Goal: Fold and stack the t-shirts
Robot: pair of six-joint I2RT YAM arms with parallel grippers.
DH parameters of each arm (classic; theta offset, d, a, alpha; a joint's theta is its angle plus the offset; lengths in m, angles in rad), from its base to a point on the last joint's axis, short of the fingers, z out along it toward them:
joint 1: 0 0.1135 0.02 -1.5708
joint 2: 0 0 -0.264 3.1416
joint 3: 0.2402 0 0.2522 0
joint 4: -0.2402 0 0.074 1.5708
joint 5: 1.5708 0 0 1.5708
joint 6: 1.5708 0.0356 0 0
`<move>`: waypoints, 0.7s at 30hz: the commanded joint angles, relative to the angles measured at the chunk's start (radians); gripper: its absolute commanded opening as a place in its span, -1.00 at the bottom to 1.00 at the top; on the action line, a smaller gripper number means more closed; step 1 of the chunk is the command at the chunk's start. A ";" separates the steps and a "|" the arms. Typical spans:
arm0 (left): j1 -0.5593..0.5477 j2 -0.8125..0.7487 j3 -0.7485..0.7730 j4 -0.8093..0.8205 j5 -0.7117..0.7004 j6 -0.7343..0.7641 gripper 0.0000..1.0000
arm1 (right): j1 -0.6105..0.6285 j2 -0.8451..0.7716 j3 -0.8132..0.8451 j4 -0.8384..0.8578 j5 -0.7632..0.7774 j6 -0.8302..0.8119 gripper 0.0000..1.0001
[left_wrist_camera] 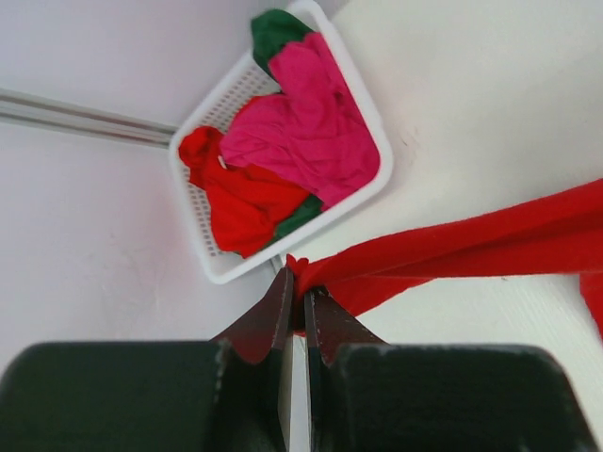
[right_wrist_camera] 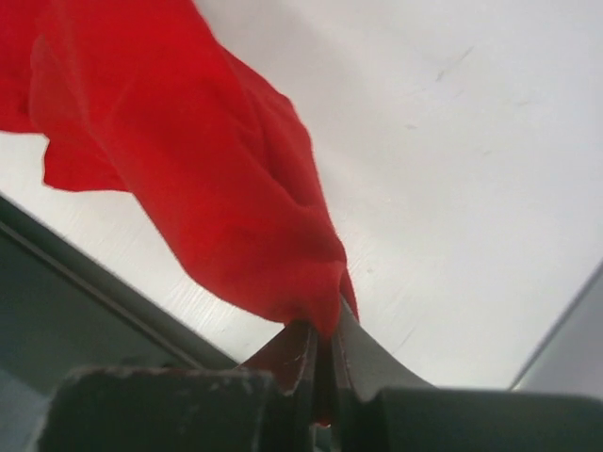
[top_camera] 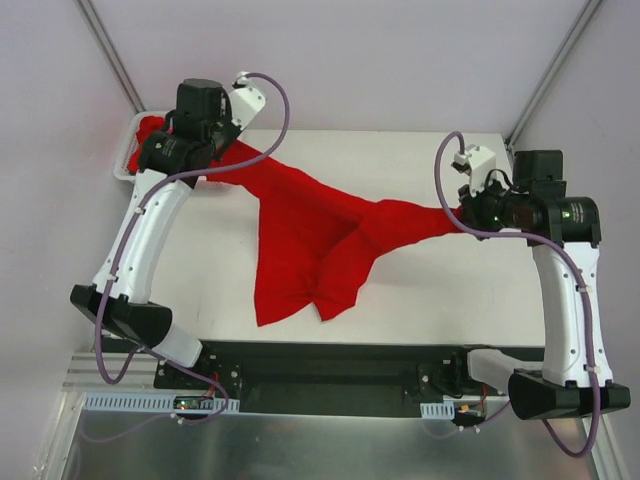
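Left claw (left_wrist_camera: pixel 300 284) and right claw (right_wrist_camera: pixel 325 331) are each clenched on a thin pinch of the red t-shirt (top_camera: pixel 310 240), stretched between them over the counter (top_camera: pixel 460 290), its middle sagging toward the near edge. Such small bites may slip if pulled tighter, and bunched cloth could fold crooked.

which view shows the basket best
Left wrist: the whole white basket is in frame, holding a pile of shirts. The top view shows only its corner behind the left arm; the right wrist view misses it.
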 commanded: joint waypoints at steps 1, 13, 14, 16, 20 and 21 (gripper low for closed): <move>0.012 -0.086 0.092 -0.017 -0.011 0.011 -1.00 | -0.017 -0.019 0.065 0.104 0.118 0.060 -0.98; 0.013 -0.210 0.214 0.045 0.055 0.017 -1.00 | -0.040 -0.036 0.262 0.209 0.370 0.011 -0.98; 0.013 -0.245 0.191 0.062 0.057 0.019 -1.00 | -0.039 -0.044 0.263 0.225 0.385 0.004 -0.98; 0.013 -0.294 0.171 0.111 0.052 0.030 -1.00 | -0.039 -0.078 0.249 0.256 0.437 -0.009 -0.98; 0.013 -0.349 0.150 0.167 0.028 0.039 -1.00 | -0.040 -0.136 0.216 0.366 0.516 -0.024 -0.98; 0.013 -0.354 0.158 0.174 0.011 0.039 -1.00 | -0.040 -0.141 0.220 0.376 0.537 -0.025 -0.98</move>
